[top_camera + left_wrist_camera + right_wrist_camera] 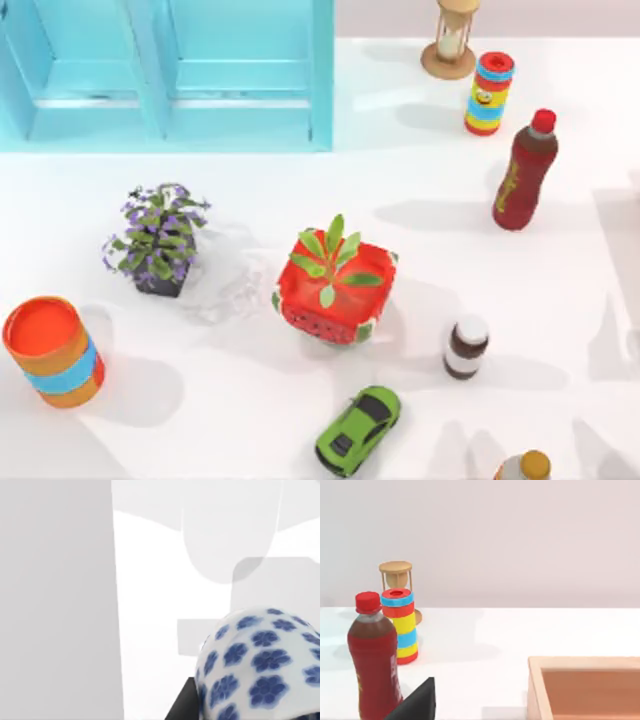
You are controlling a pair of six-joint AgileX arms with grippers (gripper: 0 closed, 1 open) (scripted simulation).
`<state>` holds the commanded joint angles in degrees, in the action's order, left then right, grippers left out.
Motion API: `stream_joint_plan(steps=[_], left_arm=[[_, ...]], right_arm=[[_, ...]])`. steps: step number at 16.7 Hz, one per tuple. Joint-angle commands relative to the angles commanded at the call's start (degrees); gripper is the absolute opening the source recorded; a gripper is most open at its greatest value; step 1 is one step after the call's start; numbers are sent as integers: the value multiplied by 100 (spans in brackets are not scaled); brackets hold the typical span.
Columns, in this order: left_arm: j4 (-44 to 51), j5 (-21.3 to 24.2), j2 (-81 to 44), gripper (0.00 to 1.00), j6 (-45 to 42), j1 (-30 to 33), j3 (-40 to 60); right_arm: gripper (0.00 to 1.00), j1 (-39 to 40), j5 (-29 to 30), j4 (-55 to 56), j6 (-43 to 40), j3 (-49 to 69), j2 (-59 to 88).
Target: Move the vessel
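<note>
The vessel (55,350) is the white, blue-flowered object at my left gripper. A squat orange cup with a red-orange inside and a light-blue band stands upright at the near left of the table in the top view, with nothing touching it. A dark piece of my left gripper (181,706) sits beside the white, blue-flowered object (260,665) in the left wrist view. A dark piece of my right gripper (417,702) shows close to a red drink bottle (374,660) in the right wrist view.
A watermelon planter (335,290) stands mid-table, with a purple flower pot (155,245) to its left. A green toy car (358,430) and small brown bottle (466,346) are near the front. The red bottle (525,185), striped tube (489,93), hourglass (452,40) and blue cabinet (165,70) stand behind. A wooden box (585,687) is nearby.
</note>
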<state>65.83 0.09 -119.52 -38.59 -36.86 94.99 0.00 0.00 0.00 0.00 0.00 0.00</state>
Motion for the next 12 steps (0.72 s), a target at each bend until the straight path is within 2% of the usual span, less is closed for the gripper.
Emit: stream_joint_plan(steps=[5,9,12], left_arm=[[-771,3,-183,0,-14,-24,-550],[-814,3,-206,0,-16,-27,-592],[-814,3,-206,23,-16,-27,-592]], right_arm=[[100,0,0,0,0,0,0],[100,0,0,0,0,0,0],[100,0,0,0,0,0,0]])
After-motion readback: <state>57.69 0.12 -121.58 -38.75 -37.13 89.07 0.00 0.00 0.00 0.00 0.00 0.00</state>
